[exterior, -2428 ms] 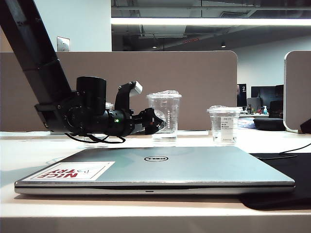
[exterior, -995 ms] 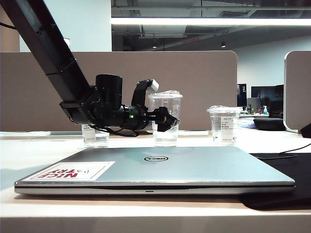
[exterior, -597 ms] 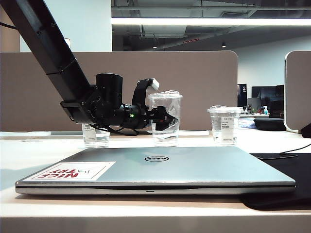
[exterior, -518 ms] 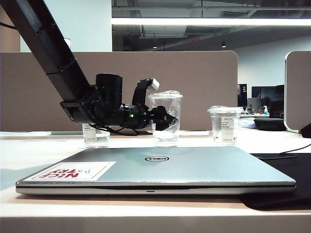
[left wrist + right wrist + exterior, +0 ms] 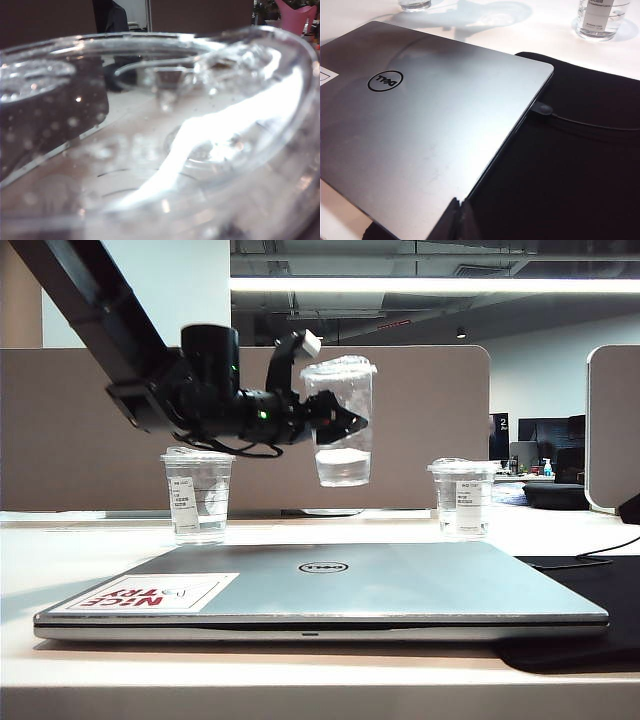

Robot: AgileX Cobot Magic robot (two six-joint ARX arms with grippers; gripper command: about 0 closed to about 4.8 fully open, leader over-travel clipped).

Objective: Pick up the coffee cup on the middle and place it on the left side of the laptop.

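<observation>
your left gripper (image 5: 345,425) has its jaws pinching the coffee cup (image 5: 341,420) from the side, and in the exterior view you see the cup hanging in the air, clear of the bench (image 5: 90,550), roughly upright with a slight tilt. a little clear liquid sits in its lower part. it hangs above the far edge of the laptop (image 5: 320,585), between the two shorter cups. the left labelled cup (image 5: 196,495) stands on the bench below the arm, and the right labelled cup (image 5: 460,498) stands well apart on the other side; both are upright and carry white stickers.

in your left wrist view the coffee cup's clear lid (image 5: 200,135) fills nearly everything, blurred and very close, so you cannot see the jaws there.

the laptop lies shut and flat, its round logo facing up and the red-and-white sticker (image 5: 150,592) near its left front corner. a black mat (image 5: 570,165) lies just beside its right edge, with a thin cable (image 5: 590,122) running across it.

your right gripper (image 5: 460,220) hangs off beyond the laptop's near right corner, its jaws pressed together, holding nothing.
</observation>
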